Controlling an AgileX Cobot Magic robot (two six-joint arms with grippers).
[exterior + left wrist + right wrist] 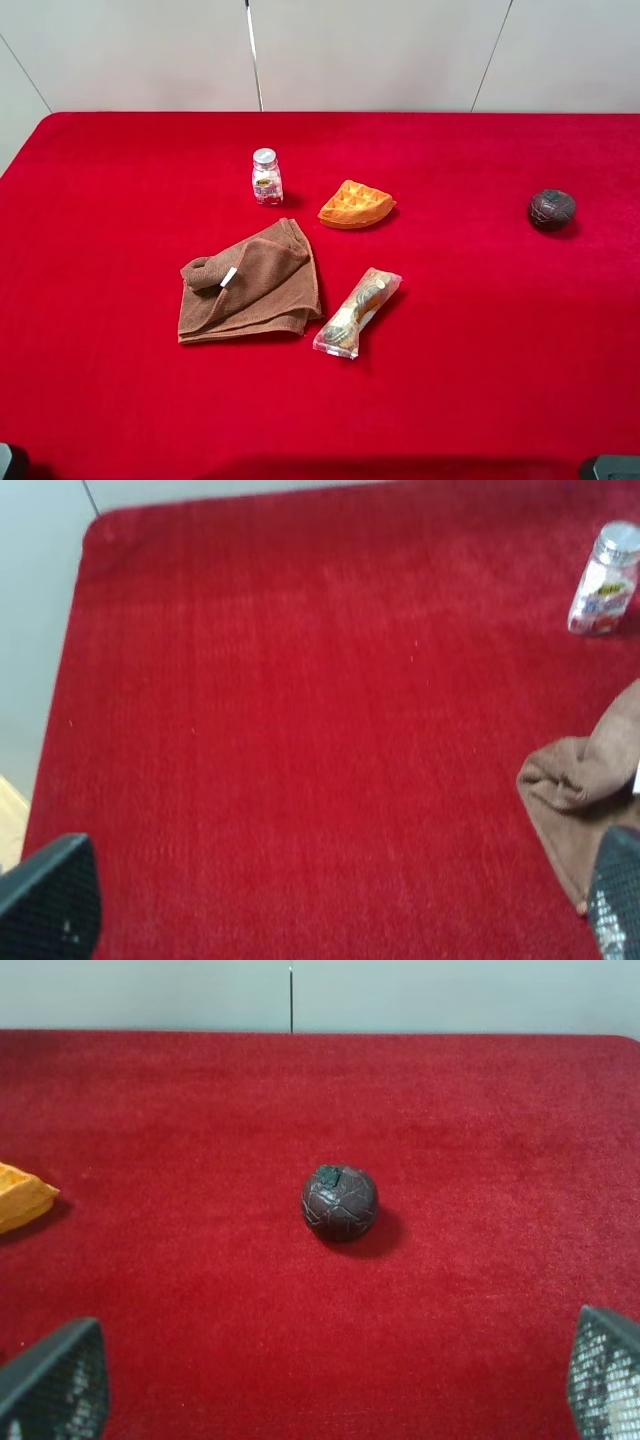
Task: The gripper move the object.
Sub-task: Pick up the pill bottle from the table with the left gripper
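Note:
The small clear glass bottle point(266, 177) with a silver cap and a yellow-marked label stands upright on the red cloth, left of centre toward the back. It also shows in the left wrist view point(603, 580), far from the fingers. My left gripper point(335, 910) is open and empty over bare red cloth at the front left. My right gripper point(330, 1380) is open and empty at the front right, with the dark brown ball point(340, 1202) ahead of it. In the high view only dark bits of the arms show at the bottom corners.
A crumpled brown towel point(248, 283) lies in front of the bottle. An orange waffle piece point(355, 204) lies to the bottle's right. A clear snack packet point(357, 312) lies right of the towel. The brown ball point(551, 208) sits at the far right. The table's left edge point(60, 680) shows.

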